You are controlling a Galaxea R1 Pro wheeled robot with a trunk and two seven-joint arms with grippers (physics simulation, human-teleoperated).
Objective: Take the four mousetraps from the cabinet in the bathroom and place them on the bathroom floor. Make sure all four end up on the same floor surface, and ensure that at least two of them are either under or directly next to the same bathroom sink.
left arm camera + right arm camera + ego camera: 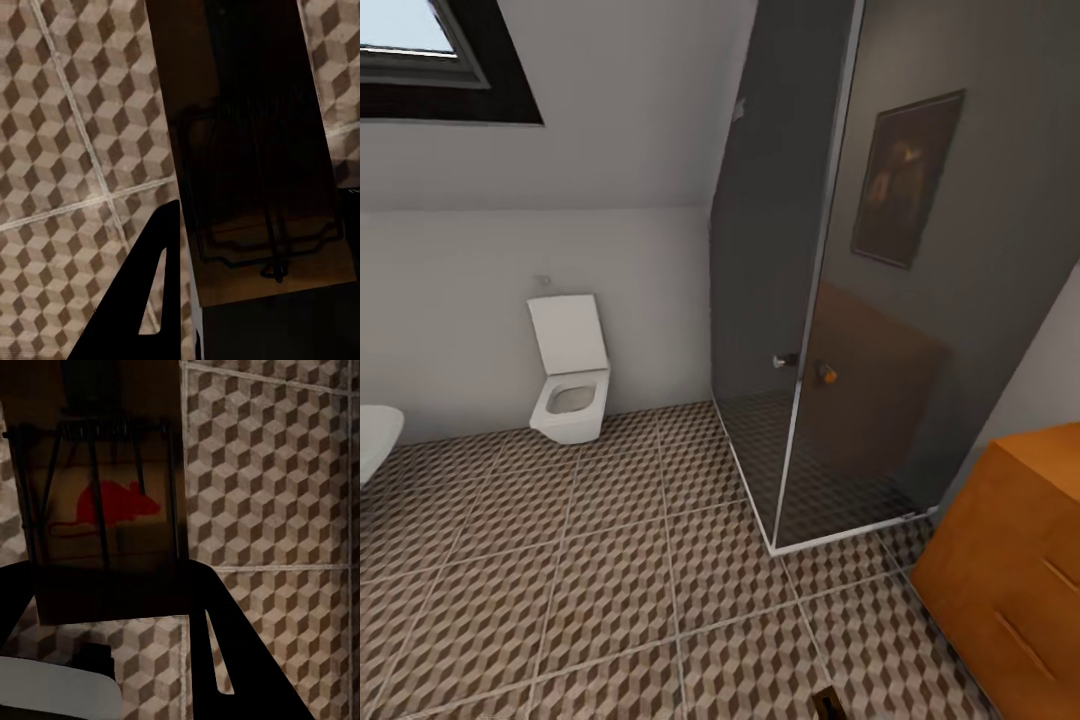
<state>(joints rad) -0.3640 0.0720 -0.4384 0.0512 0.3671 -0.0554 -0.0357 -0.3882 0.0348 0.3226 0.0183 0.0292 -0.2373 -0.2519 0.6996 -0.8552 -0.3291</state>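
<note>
A dark-brown mousetrap point(255, 172) with thin wire parts hangs close in the left wrist view, above the cube-patterned bathroom floor point(67, 150). My left gripper point(247, 289) is shut on it, with one black finger point(142, 300) beside the board. A second mousetrap point(105, 510), printed with a red mouse, is held over the floor point(270, 495) by my right gripper point(112, 596), which is shut on it. The orange-brown cabinet point(1015, 560) stands at the right of the head view. The sink is out of view.
A white square-edged toilet point(570, 375) hangs on the far wall. A dark glass shower enclosure point(830, 300) fills the right middle, its corner reaching onto the tiles point(610, 590). A white rounded fixture point(375, 440) pokes in at the left edge.
</note>
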